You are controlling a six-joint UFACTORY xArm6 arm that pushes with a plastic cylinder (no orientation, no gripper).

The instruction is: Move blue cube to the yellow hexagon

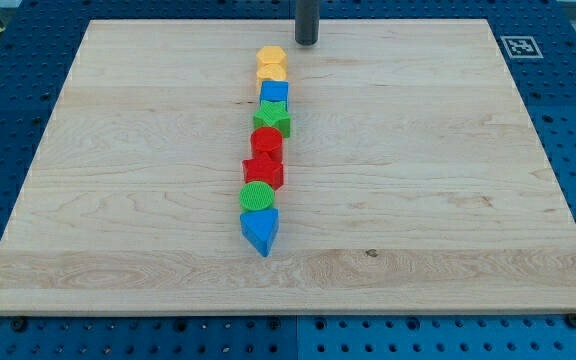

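Note:
A column of blocks runs down the middle of the wooden board (118, 200). From the top: a yellow hexagon (271, 56), a second yellow block (272, 72), the blue cube (275, 93), a green star (273, 120), a red round block (266, 143), a red star (264, 171), a green cylinder (257, 195) and a blue triangle (260, 230). The blue cube touches the lower yellow block, which lies between it and the yellow hexagon. My tip (306, 42) stands at the view's top, up and to the right of the yellow hexagon, apart from it.
The board lies on a blue perforated table (8, 100). A black and white marker tag (521, 46) sits just off the board's top right corner.

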